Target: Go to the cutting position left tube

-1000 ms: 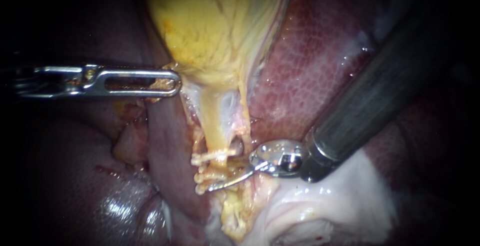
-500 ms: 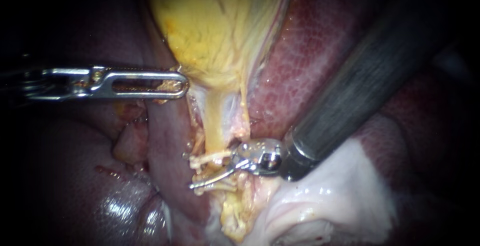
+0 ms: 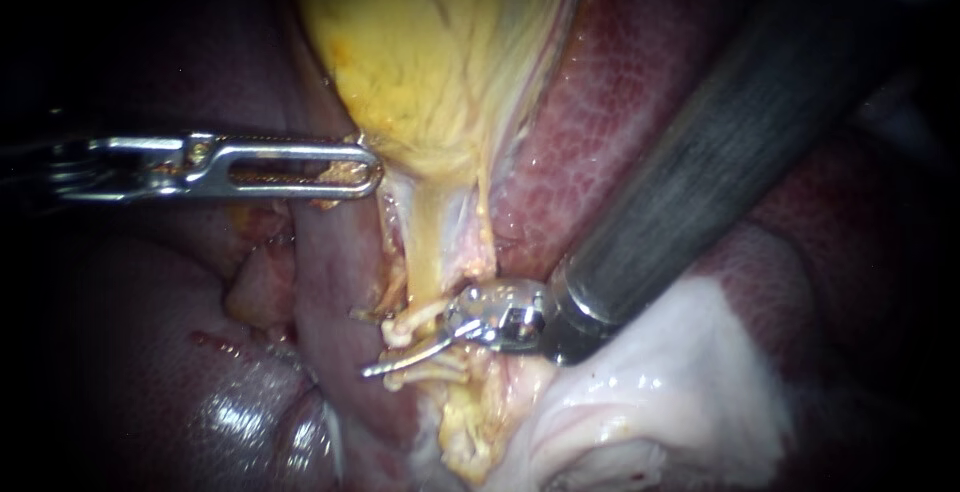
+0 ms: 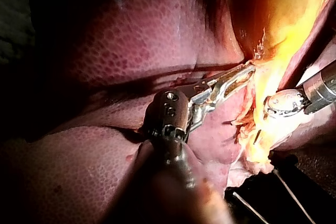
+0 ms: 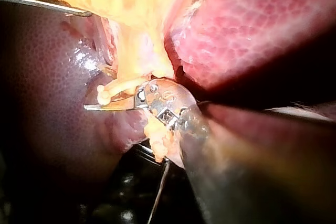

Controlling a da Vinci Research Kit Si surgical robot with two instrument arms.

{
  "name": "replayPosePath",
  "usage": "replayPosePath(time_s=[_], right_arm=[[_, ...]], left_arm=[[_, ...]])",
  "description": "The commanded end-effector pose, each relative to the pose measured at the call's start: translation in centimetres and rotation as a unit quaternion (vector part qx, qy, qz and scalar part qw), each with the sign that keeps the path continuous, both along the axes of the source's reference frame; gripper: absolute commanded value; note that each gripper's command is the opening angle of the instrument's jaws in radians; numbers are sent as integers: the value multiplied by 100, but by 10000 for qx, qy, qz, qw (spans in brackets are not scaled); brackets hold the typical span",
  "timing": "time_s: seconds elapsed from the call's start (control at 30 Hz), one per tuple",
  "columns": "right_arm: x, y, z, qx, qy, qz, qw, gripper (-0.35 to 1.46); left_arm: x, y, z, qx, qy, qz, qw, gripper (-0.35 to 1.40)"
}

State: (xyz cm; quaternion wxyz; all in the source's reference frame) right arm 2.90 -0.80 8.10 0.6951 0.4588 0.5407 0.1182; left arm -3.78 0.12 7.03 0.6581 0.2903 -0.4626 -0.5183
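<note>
Left instrument (image 3: 362,167): claw clamped shut on the gallbladder (image 3: 430,52) edge. Right instrument (image 3: 398,350): claw slightly open astride the left tube (image 3: 432,264).

Darkness swallows the shaft of the left instrument (image 3: 372,174) toward the endoscope view's left edge, while the right instrument (image 3: 420,352) is cropped at the upper right corner and the gallbladder (image 3: 430,52) runs off the top. The right instrument's tip is partly buried among the clips (image 3: 410,322) and ragged yellow tissue (image 3: 470,432), so what it touches there cannot be told. In the left wrist view, glare washes out the gallbladder's neck; in the right wrist view, the near shaft is a blur.
</note>
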Motion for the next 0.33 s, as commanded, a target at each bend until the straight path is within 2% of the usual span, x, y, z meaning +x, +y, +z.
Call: replayPosePath(time_s=[0.03, 0.33], right_arm=[[0, 0, 0, -2, -3, 0, 10000, 138], [-1, 0, 1, 22, -17, 0, 10000, 138]], left_arm=[[0, 0, 0, 0, 1, 1, 10000, -35], [0, 0, -1, 1, 0, 1, 10000, -35]])
